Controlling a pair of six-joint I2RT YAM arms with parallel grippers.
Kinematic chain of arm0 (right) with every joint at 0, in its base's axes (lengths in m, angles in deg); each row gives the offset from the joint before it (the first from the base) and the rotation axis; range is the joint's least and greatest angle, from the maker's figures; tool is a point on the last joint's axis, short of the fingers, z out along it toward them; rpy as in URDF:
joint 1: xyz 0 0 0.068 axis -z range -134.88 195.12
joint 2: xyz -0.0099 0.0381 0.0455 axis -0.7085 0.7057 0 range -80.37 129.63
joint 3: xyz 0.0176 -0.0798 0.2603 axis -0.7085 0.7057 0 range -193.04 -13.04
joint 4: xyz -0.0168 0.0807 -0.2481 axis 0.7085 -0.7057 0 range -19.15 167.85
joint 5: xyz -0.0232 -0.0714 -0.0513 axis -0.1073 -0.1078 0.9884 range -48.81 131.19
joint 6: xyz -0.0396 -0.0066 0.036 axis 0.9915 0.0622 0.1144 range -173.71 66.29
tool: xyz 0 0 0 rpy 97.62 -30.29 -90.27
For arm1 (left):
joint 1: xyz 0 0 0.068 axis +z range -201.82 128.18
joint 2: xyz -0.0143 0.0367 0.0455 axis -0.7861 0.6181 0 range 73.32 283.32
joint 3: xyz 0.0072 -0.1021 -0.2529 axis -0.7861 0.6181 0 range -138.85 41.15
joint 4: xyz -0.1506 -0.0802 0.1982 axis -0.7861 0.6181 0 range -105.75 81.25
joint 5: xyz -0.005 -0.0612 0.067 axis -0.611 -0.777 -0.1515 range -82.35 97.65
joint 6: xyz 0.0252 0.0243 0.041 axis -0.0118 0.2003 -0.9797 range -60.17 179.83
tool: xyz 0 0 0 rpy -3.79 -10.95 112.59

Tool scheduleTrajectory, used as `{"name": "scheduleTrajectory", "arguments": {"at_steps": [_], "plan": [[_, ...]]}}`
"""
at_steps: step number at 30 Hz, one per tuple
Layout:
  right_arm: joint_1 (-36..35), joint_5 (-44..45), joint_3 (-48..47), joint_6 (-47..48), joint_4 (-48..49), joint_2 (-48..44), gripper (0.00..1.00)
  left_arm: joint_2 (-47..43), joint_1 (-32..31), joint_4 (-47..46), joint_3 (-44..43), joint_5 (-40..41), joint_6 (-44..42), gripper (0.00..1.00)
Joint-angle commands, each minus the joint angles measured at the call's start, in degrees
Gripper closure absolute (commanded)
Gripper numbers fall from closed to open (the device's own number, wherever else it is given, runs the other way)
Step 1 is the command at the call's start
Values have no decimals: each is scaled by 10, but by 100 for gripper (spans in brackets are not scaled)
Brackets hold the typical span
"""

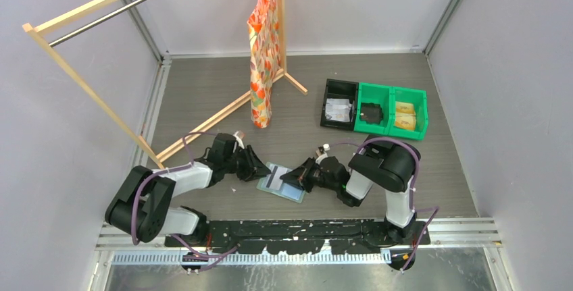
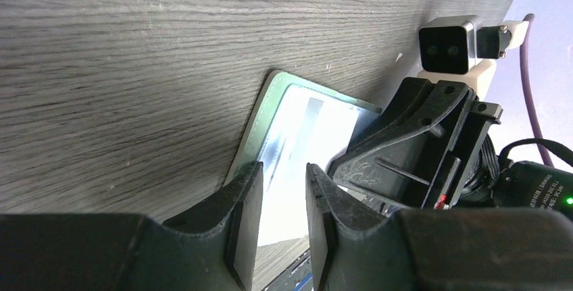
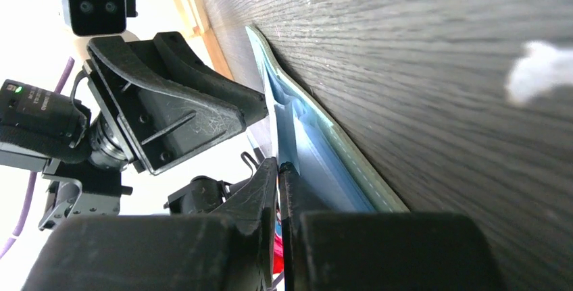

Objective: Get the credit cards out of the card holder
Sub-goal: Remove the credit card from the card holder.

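- The card holder (image 1: 276, 183) lies open on the table (image 1: 419, 169), lower centre of the overhead view.
- The left claw (image 1: 259, 168), jaws apart, sits at its left edge, likely steadying it.
- The right claw (image 1: 298, 179), pinched nearly together at its right side, is likely fishing inside it.

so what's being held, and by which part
Left gripper: nothing, open over the card holder. Right gripper nearly shut at its pocket edge; hold cannot be told.
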Motion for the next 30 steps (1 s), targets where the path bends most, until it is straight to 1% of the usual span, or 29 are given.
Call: {"name": "scheduleTrajectory", "arguments": {"at_steps": [1,5,9,12,15,17,23,27,30], "plan": [[17,-9,29,-20,-3,23,91,29,10,29,18,37,-14,68],[18,-23,34,-24,9,33,91,36,15,29,18,36,-15,68],[18,-21,42,-17,-1,28,90,33,16,31,18,35,-15,68],[17,-17,43,-4,-36,9,87,29,16,34,17,31,-15,68],[17,-13,38,12,-78,-13,79,21,16,40,15,29,-17,68],[17,-12,33,16,-86,-18,77,18,16,44,13,28,-18,68],[17,-21,30,8,-37,7,78,-1,16,47,9,10,-20,68],[17,-31,17,5,-6,28,74,-12,16,59,4,6,-27,68],[17,-33,11,3,11,33,74,-11,16,62,3,3,-30,68]]}}
